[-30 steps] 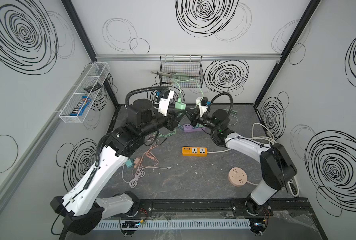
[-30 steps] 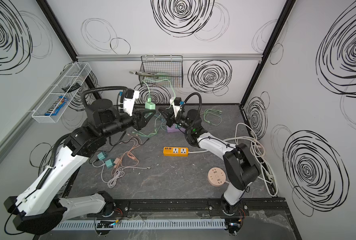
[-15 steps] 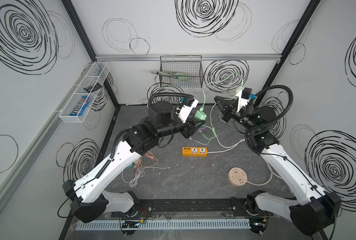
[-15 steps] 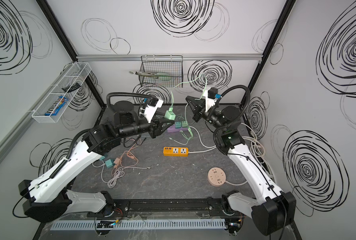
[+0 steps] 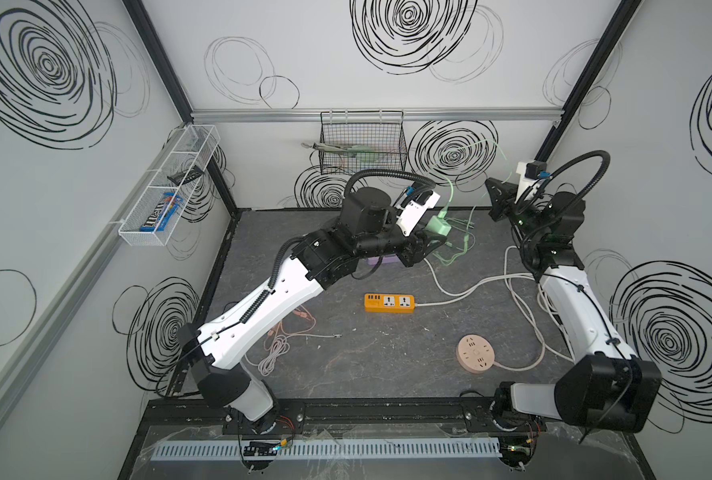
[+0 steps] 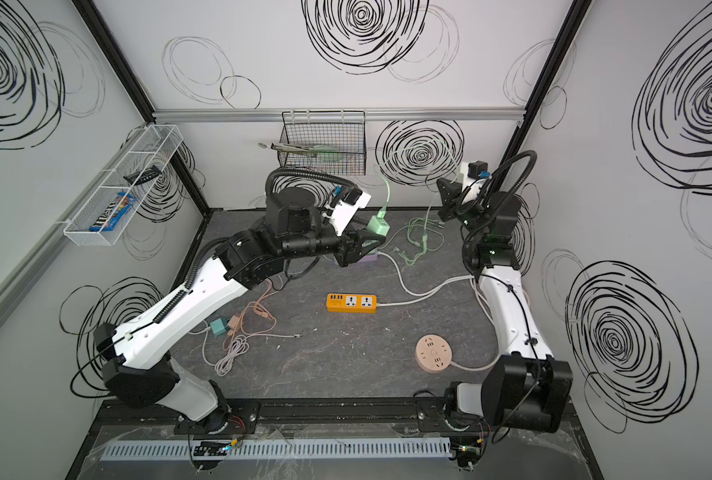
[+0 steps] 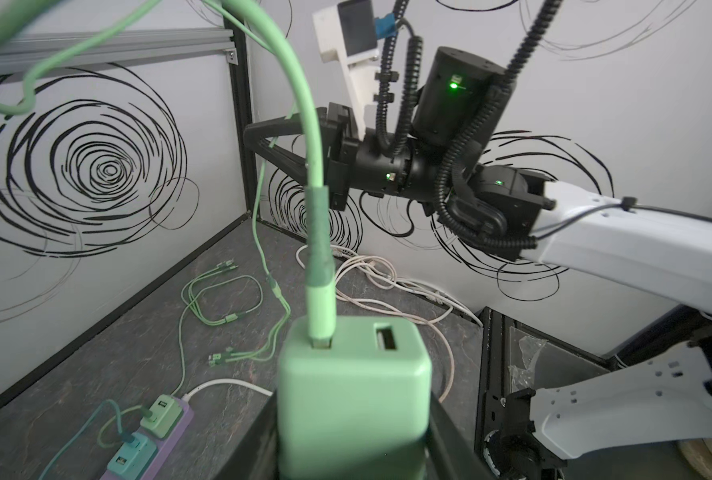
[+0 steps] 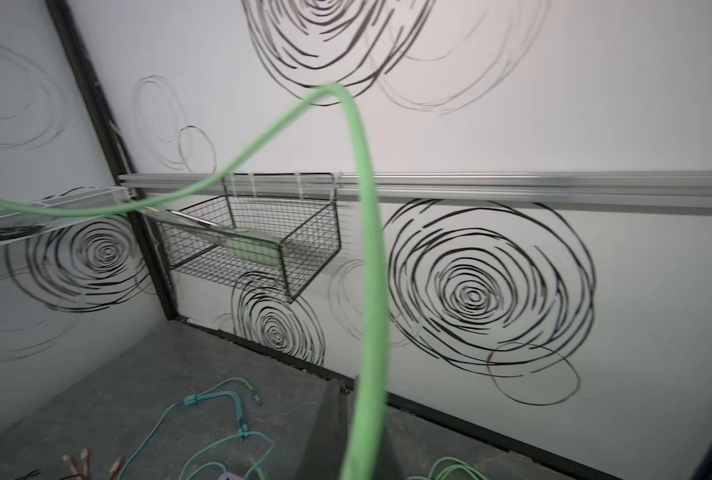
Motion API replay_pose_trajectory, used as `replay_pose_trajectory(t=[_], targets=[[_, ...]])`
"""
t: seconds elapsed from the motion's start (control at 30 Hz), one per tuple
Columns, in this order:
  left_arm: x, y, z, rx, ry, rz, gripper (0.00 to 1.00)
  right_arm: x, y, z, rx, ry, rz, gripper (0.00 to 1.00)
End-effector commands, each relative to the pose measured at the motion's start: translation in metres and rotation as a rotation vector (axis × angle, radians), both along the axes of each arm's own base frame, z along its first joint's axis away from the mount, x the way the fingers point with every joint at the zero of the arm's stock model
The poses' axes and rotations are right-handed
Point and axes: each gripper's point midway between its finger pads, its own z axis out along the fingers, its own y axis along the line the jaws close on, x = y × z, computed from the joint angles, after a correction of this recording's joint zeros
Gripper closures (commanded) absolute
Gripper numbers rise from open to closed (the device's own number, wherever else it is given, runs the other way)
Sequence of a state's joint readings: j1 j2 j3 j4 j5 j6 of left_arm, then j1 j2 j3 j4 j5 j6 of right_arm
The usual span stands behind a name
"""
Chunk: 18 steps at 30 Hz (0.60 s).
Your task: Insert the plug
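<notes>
Because the green cable sits in one port of the plug, the two arms share the work. The left gripper pinches the plug by its sides, jaws partly spread around the block, above the back of the floor, near the middle of both top views. The right gripper, jaws pressed together on the cable, holds it high in the upper right of the frame. I judge that this lifts the slack away, so the loop arches over the plug and does not drag on the strips below. The prongs are hidden, so I cannot tell how they face. Just under the left gripper lies the purple strip, where two plugs are seated already. The orange strip, in the centre, shows free sockets and has bare floor on most sides. Room is tighter at the back: the wall and the basket are near, and loose green leads lie between the arms. The round socket sits well apart at the lower right.
</notes>
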<state>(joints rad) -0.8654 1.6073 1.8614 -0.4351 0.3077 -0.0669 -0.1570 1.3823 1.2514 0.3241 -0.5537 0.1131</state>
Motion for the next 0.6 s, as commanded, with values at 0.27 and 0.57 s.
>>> replay_pose_trajectory(t=[0.27,0.57], targets=[[0.046,-0.054,-0.127,0.135,0.108,0.020,1.00,0.014,-0.067,-0.157,-0.041,0.415,-0.258,0.41],[0.064,-0.055,-0.189,0.248,0.142,0.006,1.00,-0.030,-0.106,-0.242,0.193,0.693,-0.579,0.02]])
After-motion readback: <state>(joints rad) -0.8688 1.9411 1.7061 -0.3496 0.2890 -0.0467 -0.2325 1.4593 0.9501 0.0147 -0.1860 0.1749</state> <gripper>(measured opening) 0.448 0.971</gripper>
